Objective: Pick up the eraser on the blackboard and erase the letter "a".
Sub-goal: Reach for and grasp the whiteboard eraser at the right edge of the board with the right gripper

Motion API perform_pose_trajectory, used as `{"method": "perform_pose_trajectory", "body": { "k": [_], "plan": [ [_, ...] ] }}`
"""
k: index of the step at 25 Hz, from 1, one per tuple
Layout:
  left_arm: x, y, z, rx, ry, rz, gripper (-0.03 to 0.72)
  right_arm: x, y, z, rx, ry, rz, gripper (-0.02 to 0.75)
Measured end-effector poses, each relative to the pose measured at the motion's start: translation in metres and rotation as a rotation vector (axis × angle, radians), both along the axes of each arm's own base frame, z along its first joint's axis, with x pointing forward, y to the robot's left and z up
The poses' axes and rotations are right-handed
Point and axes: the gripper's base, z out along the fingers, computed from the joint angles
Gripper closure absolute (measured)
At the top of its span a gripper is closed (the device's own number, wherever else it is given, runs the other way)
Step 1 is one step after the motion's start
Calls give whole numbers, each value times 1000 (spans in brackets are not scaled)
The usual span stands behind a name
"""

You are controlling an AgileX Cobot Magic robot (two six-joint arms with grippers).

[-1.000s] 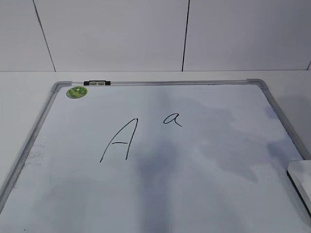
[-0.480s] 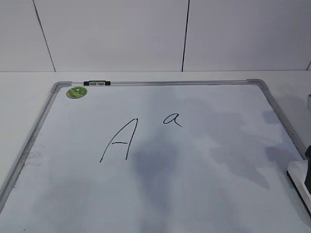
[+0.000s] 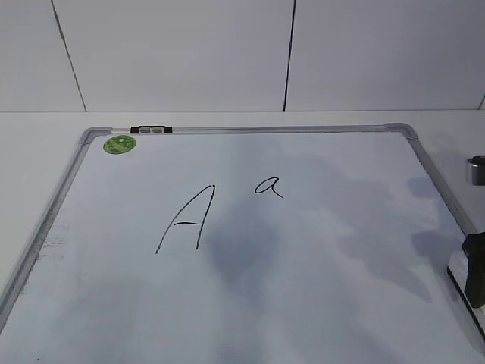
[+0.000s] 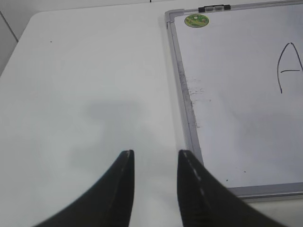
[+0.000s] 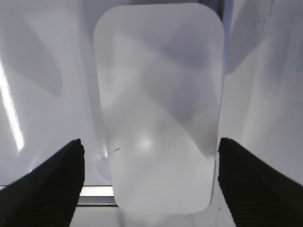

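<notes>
Eraser point(image 5: 158, 109) is seen lying on the blackboard point(image 3: 318, 288) at its right edge, between the wide-apart fingers of the right gripper point(image 5: 150, 184), untouched by them. The letter "a" point(image 3: 269, 186) is written near the board's middle. The left gripper point(image 4: 155, 182), slightly parted and empty, is held over the table point(image 4: 85, 94).

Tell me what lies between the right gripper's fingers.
The eraser lies between the open right gripper's fingers, seemingly untouched, resting on the blackboard; the right wrist view shows it.
</notes>
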Motion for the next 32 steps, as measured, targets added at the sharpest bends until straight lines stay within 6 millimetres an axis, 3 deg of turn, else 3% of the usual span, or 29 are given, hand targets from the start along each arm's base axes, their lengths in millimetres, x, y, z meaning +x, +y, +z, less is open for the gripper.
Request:
{"method": "perform_pose_trajectory", "body": {
  "k": [32],
  "plan": [
    [0,0,0,0,0,0,453,9,-3,-15,-37,11,-26,63]
  ]
}}
